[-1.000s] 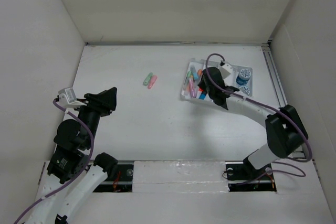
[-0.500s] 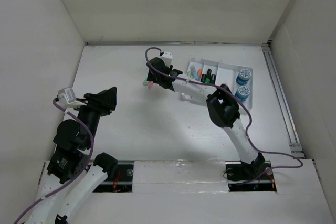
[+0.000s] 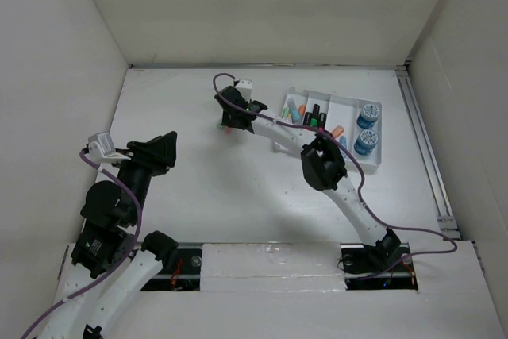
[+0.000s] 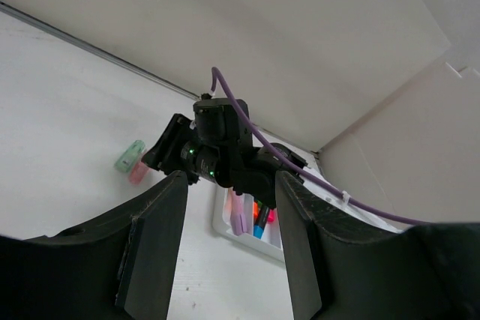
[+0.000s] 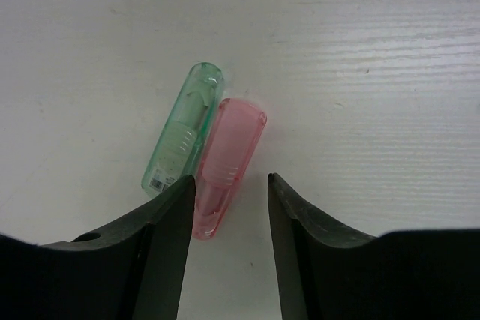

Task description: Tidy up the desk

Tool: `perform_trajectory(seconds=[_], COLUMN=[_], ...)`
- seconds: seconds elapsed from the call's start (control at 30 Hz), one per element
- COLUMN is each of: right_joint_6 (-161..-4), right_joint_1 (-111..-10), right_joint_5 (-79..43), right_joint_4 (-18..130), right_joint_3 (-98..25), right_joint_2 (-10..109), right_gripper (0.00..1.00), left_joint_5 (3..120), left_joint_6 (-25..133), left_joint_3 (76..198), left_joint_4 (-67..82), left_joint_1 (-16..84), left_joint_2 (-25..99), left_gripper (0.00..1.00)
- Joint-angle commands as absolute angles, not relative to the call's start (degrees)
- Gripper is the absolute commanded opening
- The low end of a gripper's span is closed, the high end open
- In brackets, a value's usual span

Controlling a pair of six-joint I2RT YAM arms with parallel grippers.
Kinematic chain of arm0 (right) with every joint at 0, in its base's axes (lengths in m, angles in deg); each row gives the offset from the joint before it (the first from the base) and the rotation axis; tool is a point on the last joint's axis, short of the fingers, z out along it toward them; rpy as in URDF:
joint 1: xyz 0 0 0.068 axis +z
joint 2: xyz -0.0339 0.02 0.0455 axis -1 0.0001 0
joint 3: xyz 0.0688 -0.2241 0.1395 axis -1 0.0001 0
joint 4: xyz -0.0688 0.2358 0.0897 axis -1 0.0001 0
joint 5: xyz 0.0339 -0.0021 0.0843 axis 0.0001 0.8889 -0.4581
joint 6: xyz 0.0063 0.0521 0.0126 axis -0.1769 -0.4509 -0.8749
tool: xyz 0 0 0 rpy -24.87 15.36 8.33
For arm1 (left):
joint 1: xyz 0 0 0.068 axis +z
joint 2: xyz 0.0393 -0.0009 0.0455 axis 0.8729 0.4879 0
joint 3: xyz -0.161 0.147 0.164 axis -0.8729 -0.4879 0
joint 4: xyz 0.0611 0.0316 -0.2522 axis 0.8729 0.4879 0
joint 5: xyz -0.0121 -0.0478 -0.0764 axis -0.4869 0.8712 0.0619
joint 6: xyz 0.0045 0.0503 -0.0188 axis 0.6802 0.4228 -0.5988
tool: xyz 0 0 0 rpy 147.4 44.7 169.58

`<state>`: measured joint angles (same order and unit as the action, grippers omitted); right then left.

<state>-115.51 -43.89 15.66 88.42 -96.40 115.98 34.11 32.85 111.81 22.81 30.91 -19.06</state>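
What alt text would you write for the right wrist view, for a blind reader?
The open right gripper straddles the near end of a pink translucent tube lying on the white desk. A green translucent tube lies against it.

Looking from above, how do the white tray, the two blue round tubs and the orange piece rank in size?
Largest: white tray.
Next: upper blue tub and lower blue tub; they look alike, so I won't rank one over the other.
Smallest: orange piece.
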Motion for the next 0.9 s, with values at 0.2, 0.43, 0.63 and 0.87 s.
perform_trajectory(seconds=[0.2, 0.43, 0.63, 0.87], right_joint_6=[-115.2, -115.1, -115.4, -117.3], right_joint_1=[-43.7, -43.7, -44.2, -43.7], right_joint_5=[14.5, 13.6, 12.5, 14.2], right_joint_4=[92.0, 92.5, 94.5, 87.0], right_joint_3=[-98.3, -99.9, -99.0, -81.0], right_joint_2=[118.0, 118.5, 118.3, 108.5], right_gripper=[0.47, 0.55, 0.35, 0.1], left_joint_5=[34.4, 34.6, 34.4, 34.5], left_joint_6=[33.7, 33.7, 33.7, 33.8], left_joint_3=[112.4, 112.3, 112.5, 112.4], left_joint_4=[20.6, 20.6, 20.7, 20.7], left_joint_1=[30.7, 30.7, 30.7, 30.7], left_joint_2=[-19.6, -19.7, -19.9, -20.0], left_gripper=[0.46, 0.46, 0.46, 0.46])
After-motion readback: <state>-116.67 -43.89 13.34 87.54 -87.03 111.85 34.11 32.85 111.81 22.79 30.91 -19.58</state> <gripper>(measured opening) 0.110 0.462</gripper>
